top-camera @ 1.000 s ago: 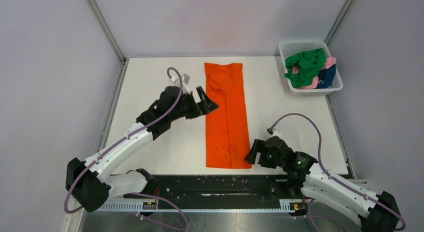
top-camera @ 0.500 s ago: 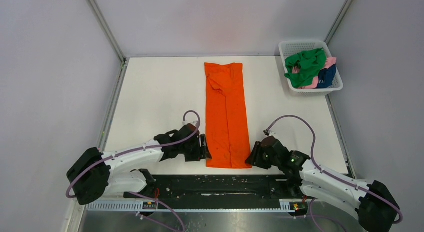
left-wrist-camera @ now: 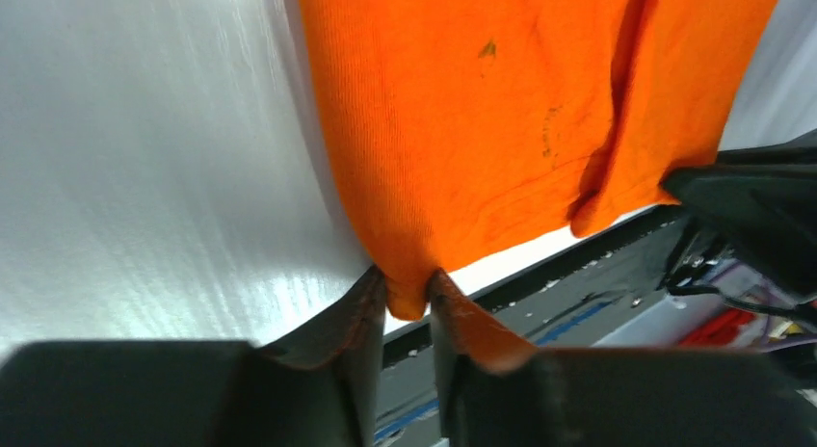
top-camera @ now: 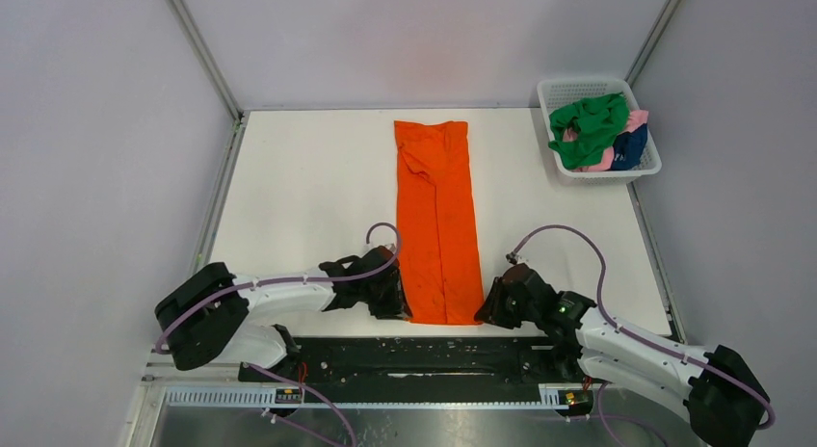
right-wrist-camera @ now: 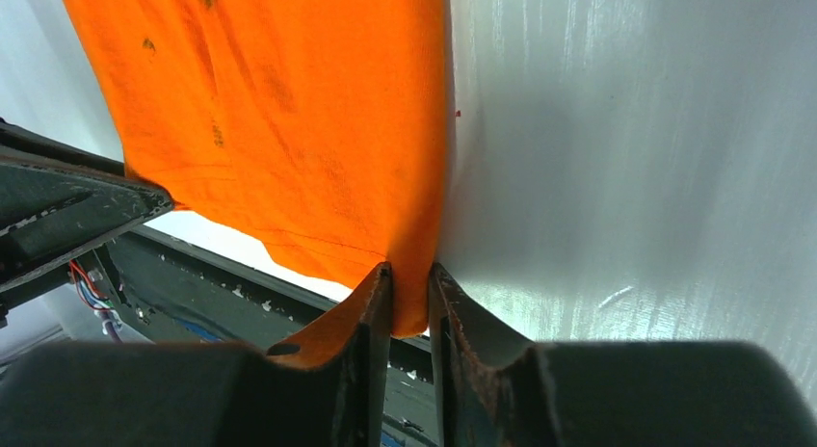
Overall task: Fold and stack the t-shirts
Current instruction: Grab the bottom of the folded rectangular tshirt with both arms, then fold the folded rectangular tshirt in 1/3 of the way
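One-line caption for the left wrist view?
Left gripper, jaws closed on a near corner of the bright orange cloth t-shirt on the white table.

Bright, even light, soft shadows. Wrist cams: glare on table; orange t-shirt sharp, foreground blurry.

The orange t-shirt lies flat on the worktop, folded into a long narrow strip running from far side to near edge. Its near corners are pinched by the left claw and right claw. The green t-shirt lies crumpled over the pink t-shirt and navy t-shirt in the basket, far right
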### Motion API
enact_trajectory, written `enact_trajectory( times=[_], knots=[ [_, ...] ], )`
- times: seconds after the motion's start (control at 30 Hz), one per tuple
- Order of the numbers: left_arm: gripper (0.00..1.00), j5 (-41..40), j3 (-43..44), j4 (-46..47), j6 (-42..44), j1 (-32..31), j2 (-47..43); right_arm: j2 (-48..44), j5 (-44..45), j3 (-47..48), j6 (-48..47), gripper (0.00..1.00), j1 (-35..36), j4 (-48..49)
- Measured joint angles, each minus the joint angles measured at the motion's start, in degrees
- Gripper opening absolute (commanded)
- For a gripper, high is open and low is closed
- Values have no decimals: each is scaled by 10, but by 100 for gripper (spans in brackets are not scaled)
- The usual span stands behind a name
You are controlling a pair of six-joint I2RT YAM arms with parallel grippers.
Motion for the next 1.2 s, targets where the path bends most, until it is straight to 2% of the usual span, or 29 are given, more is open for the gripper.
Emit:
enact_trajectory(
  times=[0.07, 0.17, 0.3, 0.67, 0.9, 1.2],
  knots=[
    [0, 2, 0, 11, -4, -1, 11, 2, -5, -1, 0, 21, 0, 3],
    [0, 8, 0, 26, -8, -2, 23, 6, -14, -2, 0, 13, 0, 6],
    [0, 11, -4, 35, -10, -8, 21, 4, -32, -5, 0, 8, 0, 6],
    [0, 22, -59, 31, 0, -33, -72, -72, -77, -4, -8, 5, 3, -64],
    [0, -1, 8, -13, 28, -25, -70, -44, -34, 56, -17, 3, 3, -85],
    [0, -19, 109, -12, 66, 74, -28, 72, 53, 193, -73, 3, -8, -70]
  ],
)
